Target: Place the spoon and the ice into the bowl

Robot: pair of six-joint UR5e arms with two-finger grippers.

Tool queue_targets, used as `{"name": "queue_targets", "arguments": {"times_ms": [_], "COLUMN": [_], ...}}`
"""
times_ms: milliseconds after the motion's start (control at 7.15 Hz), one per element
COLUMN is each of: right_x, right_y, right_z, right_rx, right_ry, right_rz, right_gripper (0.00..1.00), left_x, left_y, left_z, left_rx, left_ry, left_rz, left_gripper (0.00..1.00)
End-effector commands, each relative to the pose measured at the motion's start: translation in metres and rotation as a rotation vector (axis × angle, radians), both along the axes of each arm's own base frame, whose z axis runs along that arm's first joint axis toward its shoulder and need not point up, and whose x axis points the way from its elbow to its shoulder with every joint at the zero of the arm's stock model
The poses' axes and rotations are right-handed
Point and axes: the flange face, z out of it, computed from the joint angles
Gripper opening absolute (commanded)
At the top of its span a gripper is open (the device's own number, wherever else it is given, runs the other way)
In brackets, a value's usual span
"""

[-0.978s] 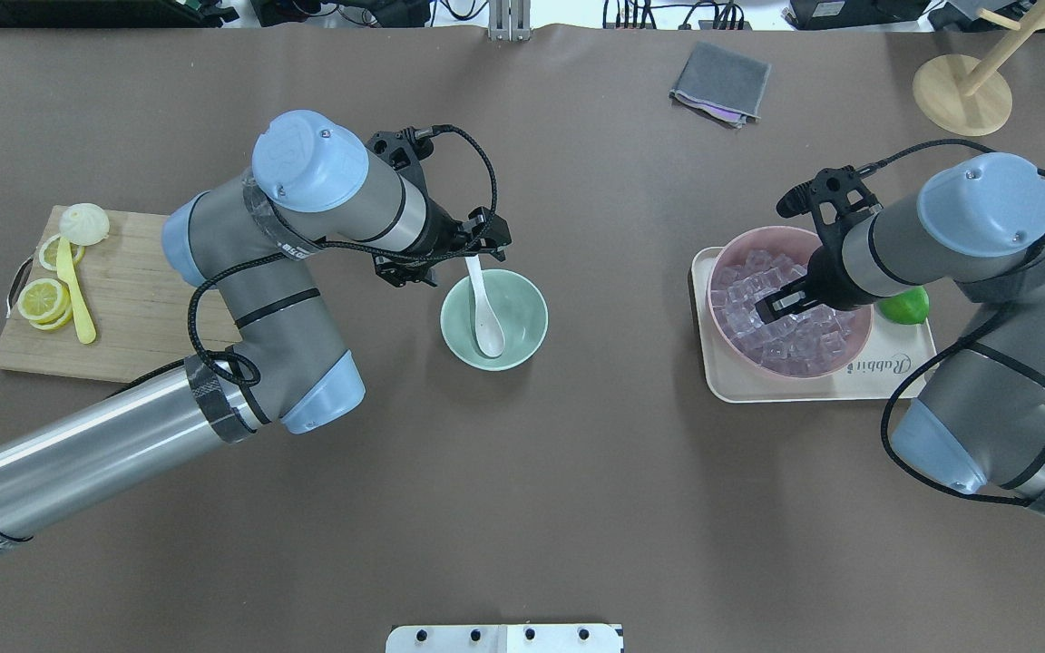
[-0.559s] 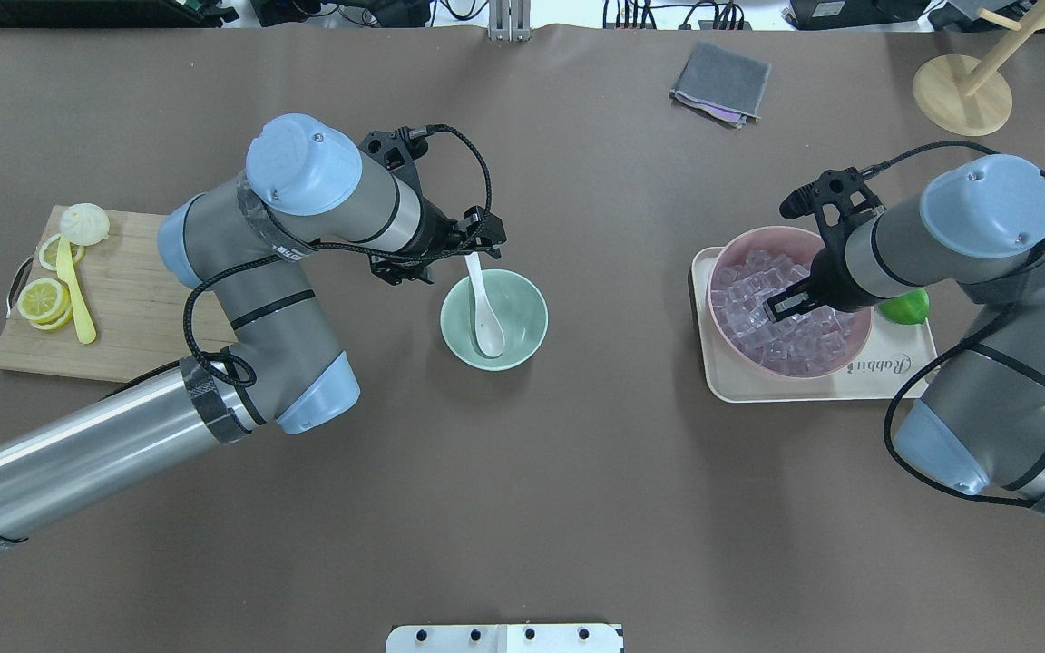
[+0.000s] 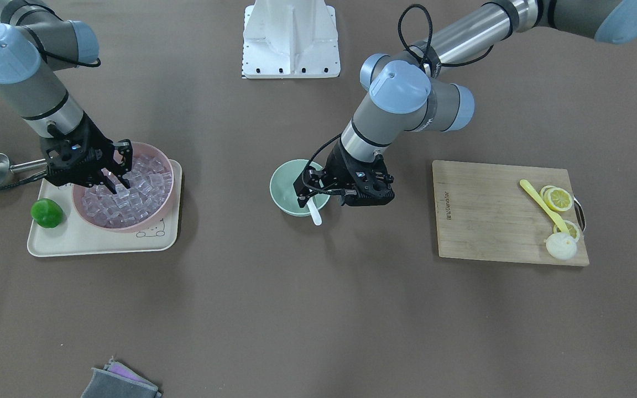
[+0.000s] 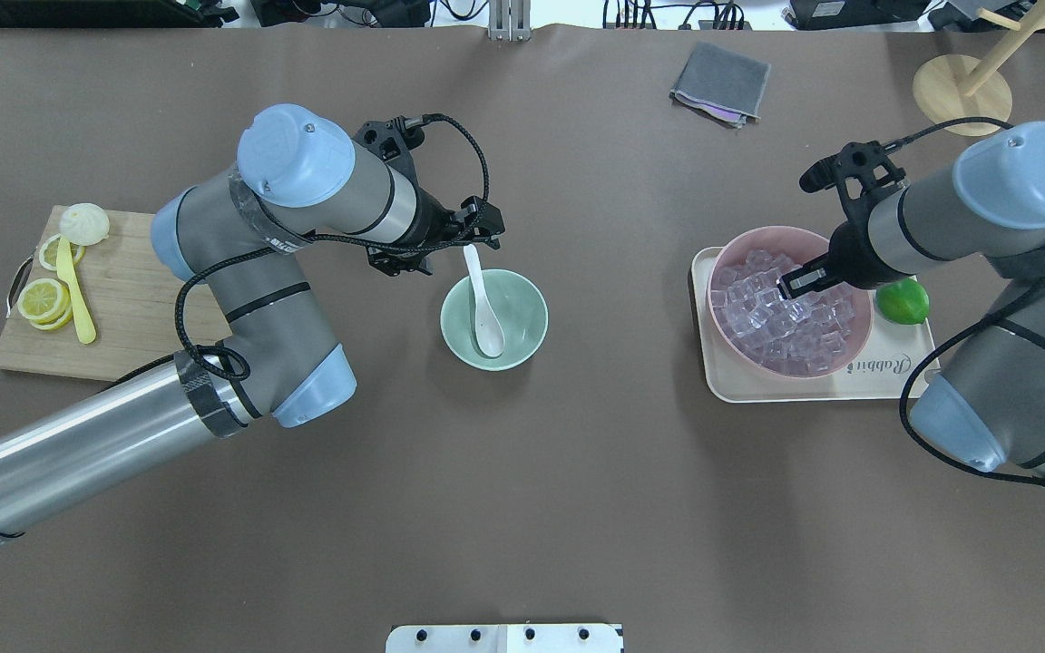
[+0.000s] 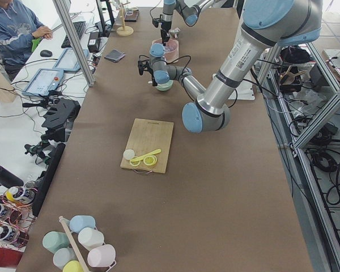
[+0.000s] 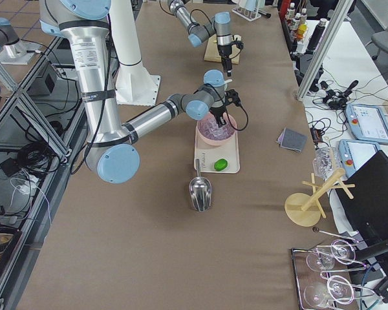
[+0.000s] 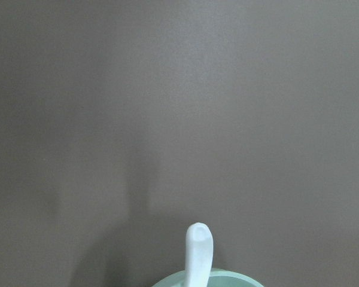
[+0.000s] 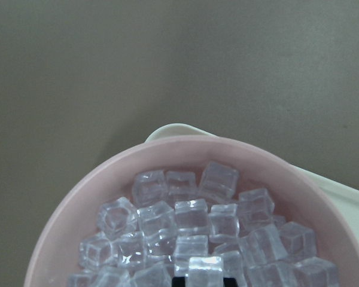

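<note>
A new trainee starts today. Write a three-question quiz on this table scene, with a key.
1. True or false: the spoon lies in the mint-green bowl.
2. The right gripper hangs over: A the mint-green bowl, B the pink bowl, C neither.
3. Name the green fruit on the tray beside the pink bowl.
Key: 1 true; 2 B; 3 the lime.

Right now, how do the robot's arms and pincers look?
The left arm and right arm are grey and silver tubes with pale blue joint caps and black tape bands. The left pincer and right pincer are black, each with a looping black cable.
</note>
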Motion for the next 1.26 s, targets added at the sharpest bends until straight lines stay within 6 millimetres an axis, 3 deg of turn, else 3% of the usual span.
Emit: {"name": "queue_targets", "arguments": {"times_ms": [0,140,280,419,559,699,839,978,1118], "right_x": [0.018,-0.029,-0.094,-0.143,-0.185,-0.223,-0.247,-0.249,-0.240], "right_y": [-0.015,-0.012,0.007,0.024,0.034,0.040,0.048,0.046,0.040], "right_z": [-0.068,-0.119,-0.165,-0.198,-0.218,-0.227,-0.221,-0.218,-0.219], "right_rx": [-0.006,-0.080,-0.108,-0.149,-0.152,-0.133,-0.146,-0.160,-0.156], "right_ry": [-0.065,-0.059,-0.081,-0.109,-0.110,-0.115,-0.167,-0.197,-0.206], "right_rz": [0.023,0.037,0.119,0.196,0.214,0.262,0.273,0.299,0.301], "right_gripper": [0.00,0.00,0.00,0.00,0.00,0.00,0.12,0.99,1.00], "left_x": [-0.065,-0.100,-0.148,-0.197,-0.254,-0.289,-0.286,-0.287,-0.287], "left_y": [-0.003,-0.006,-0.011,-0.017,-0.033,-0.043,-0.047,-0.049,-0.049], "left_z": [-0.015,0.001,0.027,0.066,0.089,0.099,0.106,0.109,0.109], "left_rx": [0.040,0.011,0.065,0.116,0.110,0.113,0.100,0.096,0.094], "left_ry": [0.059,0.074,0.058,0.028,0.032,0.042,0.034,0.032,0.034], "left_rz": [-0.038,0.005,0.060,0.098,0.103,0.120,0.121,0.120,0.122], "left_gripper": [0.98,0.98,0.98,0.98,0.98,0.98,0.98,0.98,0.98]}}
